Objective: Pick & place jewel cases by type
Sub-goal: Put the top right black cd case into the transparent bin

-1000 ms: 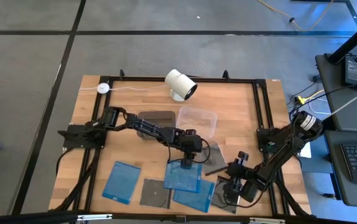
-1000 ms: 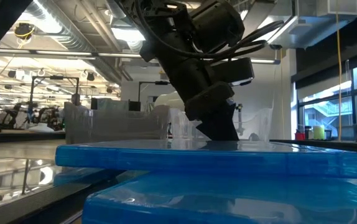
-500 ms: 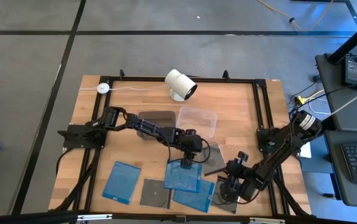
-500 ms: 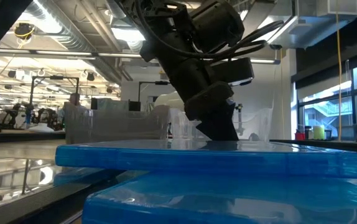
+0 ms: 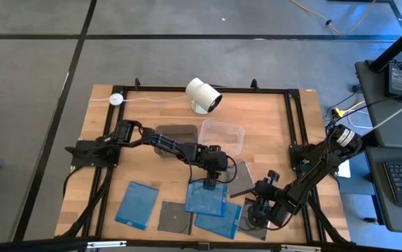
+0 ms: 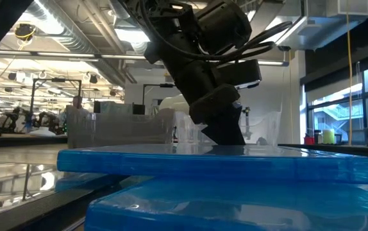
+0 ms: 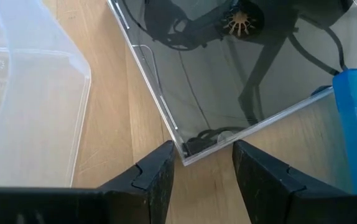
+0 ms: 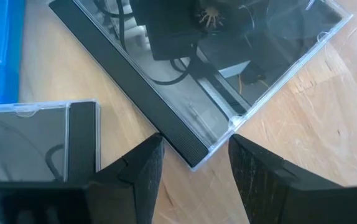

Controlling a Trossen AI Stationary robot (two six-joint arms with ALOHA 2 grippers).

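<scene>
Right claw (image 5: 257,208) advanced; case corner (image 8: 194,163) between fingers.

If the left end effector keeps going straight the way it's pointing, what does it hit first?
Most likely the corner of the dark jewel case lying straight ahead, which sits between the open fingers of the left end effector. The clear tub lies off to the side, out of that line.

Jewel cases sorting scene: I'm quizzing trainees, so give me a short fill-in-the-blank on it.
1. The left gripper hovers with open fingers at a corner of a ____ jewel case.
2. The white camera stands at the table's ____ edge.
3. The right gripper has its fingers ____.

Missing: clear; far; open
</scene>
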